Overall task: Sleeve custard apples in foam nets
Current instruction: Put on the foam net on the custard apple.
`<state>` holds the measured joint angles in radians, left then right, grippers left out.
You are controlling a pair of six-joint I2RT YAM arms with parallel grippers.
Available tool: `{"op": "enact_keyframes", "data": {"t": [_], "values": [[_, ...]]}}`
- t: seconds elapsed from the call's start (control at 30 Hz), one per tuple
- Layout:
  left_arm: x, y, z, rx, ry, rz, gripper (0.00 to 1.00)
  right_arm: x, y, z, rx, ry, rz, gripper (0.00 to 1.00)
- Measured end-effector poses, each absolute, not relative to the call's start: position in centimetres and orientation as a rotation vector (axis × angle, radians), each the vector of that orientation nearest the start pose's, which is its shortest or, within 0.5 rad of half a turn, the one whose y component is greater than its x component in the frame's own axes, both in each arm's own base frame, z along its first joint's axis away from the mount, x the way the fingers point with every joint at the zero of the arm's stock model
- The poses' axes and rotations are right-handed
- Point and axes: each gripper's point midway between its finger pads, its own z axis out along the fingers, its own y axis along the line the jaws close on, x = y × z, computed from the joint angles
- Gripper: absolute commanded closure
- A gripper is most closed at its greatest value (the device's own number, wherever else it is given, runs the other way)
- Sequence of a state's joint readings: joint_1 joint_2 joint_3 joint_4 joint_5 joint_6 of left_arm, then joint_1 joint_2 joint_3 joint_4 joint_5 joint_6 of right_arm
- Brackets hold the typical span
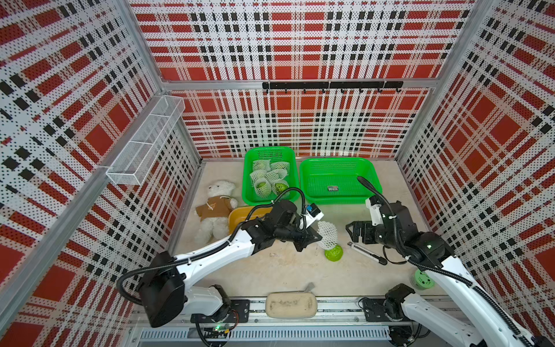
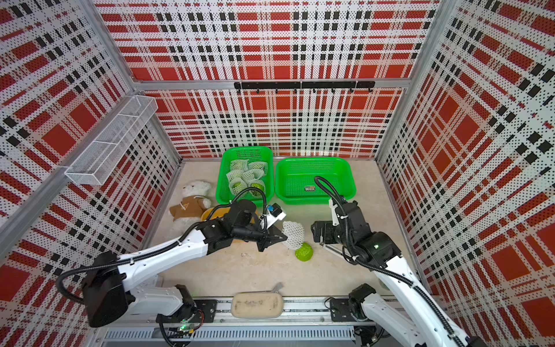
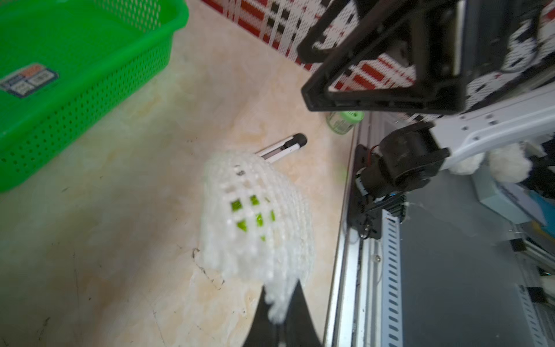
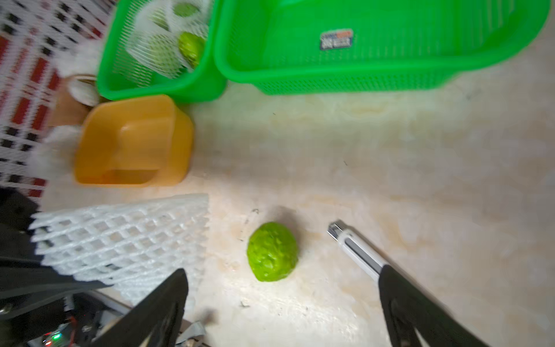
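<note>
Left arm (image 1: pixel 210 254) outstretched, left gripper (image 1: pixel 318 237) pinching foam net (image 1: pixel 328 232), right gripper (image 1: pixel 350 232) agape

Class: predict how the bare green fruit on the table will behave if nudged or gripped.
The fruit is roundish and lies free, so it would probably roll. Its bumpy skin likely resists slipping.

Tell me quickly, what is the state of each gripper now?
Left gripper: shut on the foam net.
Right gripper: open, holding nothing.

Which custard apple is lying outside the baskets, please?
The bare custard apple on the table, beside the left gripper's foam net; the others sit in a basket.
</note>
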<state>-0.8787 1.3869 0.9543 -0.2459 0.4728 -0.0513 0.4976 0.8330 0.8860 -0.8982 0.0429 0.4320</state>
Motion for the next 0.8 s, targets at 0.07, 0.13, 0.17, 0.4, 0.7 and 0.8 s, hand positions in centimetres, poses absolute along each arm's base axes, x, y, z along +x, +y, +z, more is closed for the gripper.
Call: {"op": "enact_keyframes", "data": {"t": [0.07,0.13,0.17,0.4,0.7,0.8], "values": [[19.3,-35.9,16.3,1.223,2.108,-0.947,1.00,21.8,10.3,17.6,-0.017,2.510,0.305,0.00],[19.0,-36.4,14.9,1.254,2.147,-0.902,1.00,21.5,9.9,15.6,0.009,2.560,0.248,0.01],[18.8,-36.6,14.4,1.269,2.159,-0.890,1.00,21.3,9.9,14.7,0.011,2.586,0.228,0.00],[18.1,-38.0,12.5,1.342,2.195,-0.829,1.00,20.0,10.2,8.6,0.056,2.730,0.142,0.00],[18.8,-38.1,10.7,1.329,2.230,-0.721,1.00,19.3,11.2,4.7,0.119,2.760,0.216,0.00],[19.5,-37.8,10.3,1.304,2.241,-0.670,1.00,19.6,12.3,3.9,0.104,2.758,0.269,0.00]]}}
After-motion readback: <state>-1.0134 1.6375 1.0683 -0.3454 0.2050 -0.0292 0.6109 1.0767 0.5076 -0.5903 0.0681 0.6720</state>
